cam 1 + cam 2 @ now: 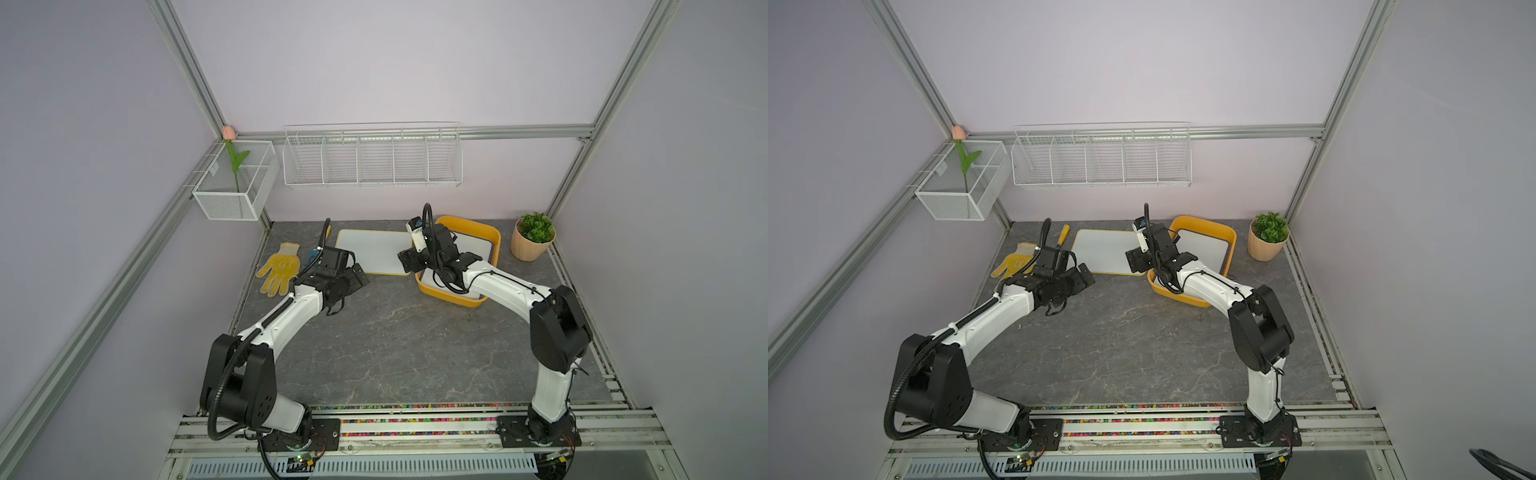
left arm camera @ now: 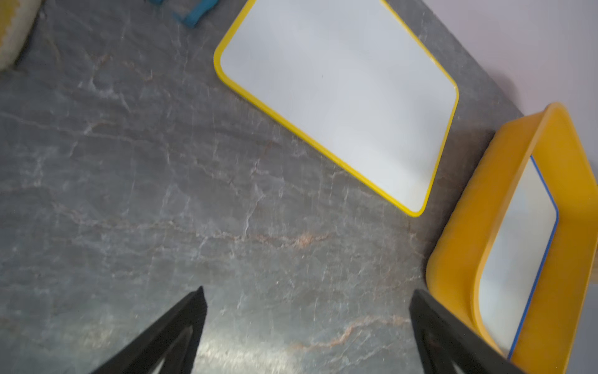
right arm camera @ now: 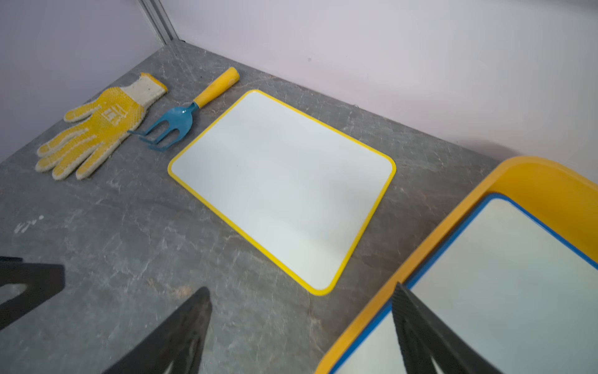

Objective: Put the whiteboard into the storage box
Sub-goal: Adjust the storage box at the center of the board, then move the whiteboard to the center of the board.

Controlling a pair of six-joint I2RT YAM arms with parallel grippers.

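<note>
At left tool [image 2: 307, 291]: released, wide, nothing gripped, above bare counter [image 1: 395, 340]. At right tool [image 3: 302, 288]: released likewise, straddling frame-left rim of storage box [image 1: 478, 224]. Mid-frame in top view: yellow-edged whiteboard [image 1: 374, 249] flat, just beside box, open counter along near edge. Inside box: blue-edged whiteboard [image 1: 473, 249]. Further left: garden fork [image 3: 174, 124], glove [image 1: 280, 270]. Close behind: lilac wall [image 1: 415, 83].

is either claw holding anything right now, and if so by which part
Nothing is held. The left claw and the right claw are both open and empty; the yellow-rimmed whiteboard lies flat on the table, untouched.
</note>
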